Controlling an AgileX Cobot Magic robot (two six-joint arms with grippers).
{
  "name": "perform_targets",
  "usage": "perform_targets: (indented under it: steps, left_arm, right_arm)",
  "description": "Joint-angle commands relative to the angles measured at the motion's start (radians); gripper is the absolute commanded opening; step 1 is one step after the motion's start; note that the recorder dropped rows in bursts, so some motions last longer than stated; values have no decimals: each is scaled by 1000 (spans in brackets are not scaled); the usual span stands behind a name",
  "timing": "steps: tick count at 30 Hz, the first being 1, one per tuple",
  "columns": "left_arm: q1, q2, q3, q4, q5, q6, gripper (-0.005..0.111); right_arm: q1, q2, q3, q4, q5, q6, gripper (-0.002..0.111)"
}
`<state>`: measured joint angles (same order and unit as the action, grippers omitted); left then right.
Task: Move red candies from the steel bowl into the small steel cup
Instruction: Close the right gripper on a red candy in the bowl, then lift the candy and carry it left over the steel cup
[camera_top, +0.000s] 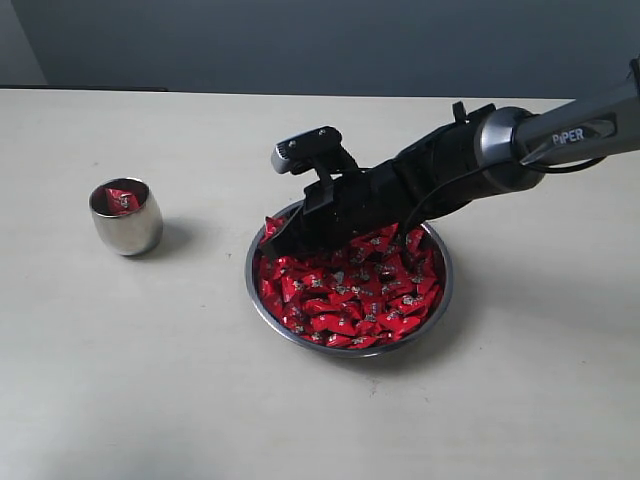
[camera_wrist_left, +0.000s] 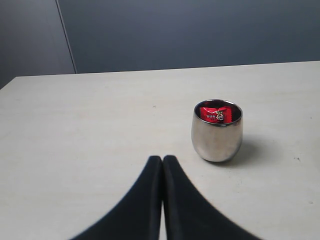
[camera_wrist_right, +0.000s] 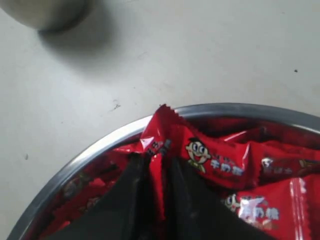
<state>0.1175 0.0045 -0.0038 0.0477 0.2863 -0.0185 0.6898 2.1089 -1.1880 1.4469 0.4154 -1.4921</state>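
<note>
Soft, even daylight; the small polished steel cup (camera_top: 126, 218) throws a faint shadow toward frame right; the right wrist close-up is blurred.

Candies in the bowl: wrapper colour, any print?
The candies are glossy red, with a small cartoon face and pale lettering. The right wrist view shows it best.

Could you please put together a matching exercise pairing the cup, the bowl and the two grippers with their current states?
Things:
1. small steel cup
2. steel bowl
3. left gripper
4. right gripper

States:
A. shut on a red candy at the bowl's edge
B. heaped with red candies
C. shut, holding nothing
D. a single candy visible inside

Pairs: 1-D, 2-B, 3-C, 4-A
</note>
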Motion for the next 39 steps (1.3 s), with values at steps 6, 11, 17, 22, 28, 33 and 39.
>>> perform_targets:
  steps: [6,11,17,22,28,33,39]
  left_arm:
    - [1,-4,4,-2,-2,-1,0]
    - [1,-4,4,-2,-2,-1,0]
    - [1,-4,4,-2,-2,-1,0]
    - [1,-4,4,-2,-2,-1,0]
    - [1,-4,4,-2,-2,-1,0]
    - [1,-4,4,-2,-2,-1,0]
    - [1,-4,4,-2,-2,-1,0]
  right_arm:
    - [-1,-80,-4,-46,-34,49,-1]
    - [-1,-103,-4,-136,-30,141,-1]
    - [-1,-164,-4,-319,-43,312,-1]
    - [-1,-242,-4,-422,-51,405,-1]
    - [-1,-305,25,-451,-94,439,-1]
    - [-1,-312,113,-430,-189,437,-1]
    - [-1,-302,116,-409,-209,408,-1]
